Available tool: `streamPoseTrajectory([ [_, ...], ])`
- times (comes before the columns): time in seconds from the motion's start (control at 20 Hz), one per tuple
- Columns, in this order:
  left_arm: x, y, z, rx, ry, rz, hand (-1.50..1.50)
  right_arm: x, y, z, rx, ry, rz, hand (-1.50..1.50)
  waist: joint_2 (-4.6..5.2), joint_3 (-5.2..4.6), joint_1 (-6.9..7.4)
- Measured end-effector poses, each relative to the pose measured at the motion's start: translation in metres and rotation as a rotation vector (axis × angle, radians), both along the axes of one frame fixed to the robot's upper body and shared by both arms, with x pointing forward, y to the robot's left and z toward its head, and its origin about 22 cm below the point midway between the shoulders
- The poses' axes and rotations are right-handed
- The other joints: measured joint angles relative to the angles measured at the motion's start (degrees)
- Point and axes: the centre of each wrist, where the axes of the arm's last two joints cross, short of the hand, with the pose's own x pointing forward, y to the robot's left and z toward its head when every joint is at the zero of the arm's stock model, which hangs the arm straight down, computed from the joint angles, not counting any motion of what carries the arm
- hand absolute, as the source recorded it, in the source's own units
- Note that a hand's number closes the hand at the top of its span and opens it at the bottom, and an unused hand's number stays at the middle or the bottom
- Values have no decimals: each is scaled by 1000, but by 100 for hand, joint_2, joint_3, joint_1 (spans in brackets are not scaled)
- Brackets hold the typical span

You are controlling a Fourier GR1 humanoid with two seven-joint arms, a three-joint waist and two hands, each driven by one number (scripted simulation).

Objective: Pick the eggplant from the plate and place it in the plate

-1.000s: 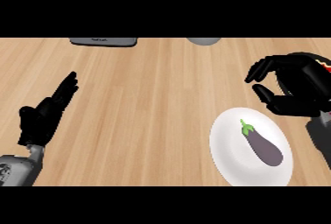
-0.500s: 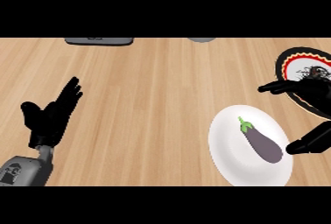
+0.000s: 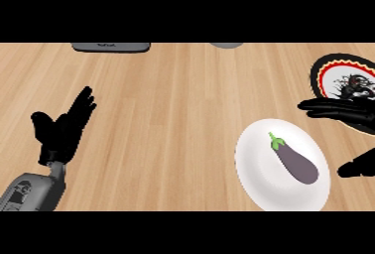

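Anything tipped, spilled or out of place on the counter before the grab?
Nothing stands out. The eggplant lies whole inside the white plate, stem toward the far left. The patterned plate sits flat at the right edge, partly behind the open right hand. The left hand rests open at the left.

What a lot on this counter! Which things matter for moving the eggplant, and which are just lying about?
Part of the job: eggplant; white plate under it; patterned plate; right hand.

Just lying about: dark grey object and grey thing at the far edge; left hand, resting open.
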Motion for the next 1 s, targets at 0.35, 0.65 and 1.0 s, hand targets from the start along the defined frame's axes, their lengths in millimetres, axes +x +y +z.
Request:
streamPoseTrajectory([
  [0.35, 0, 2, -2, 0, 14, -2, 0, -4, -10, -9, -223, -56, 68, -150, -27, -13, 15],
  [0.65, 1, 3, -2, 3, 11, 3, 0, 0, -10, -17, -363, -137, 128, -150, -53, -19, -41],
  [1.0, 3, 6, -4, -5, 15, 13, 0, 5, 0, -29, -489, -186, 189, -150, -73, -25, -100],
])
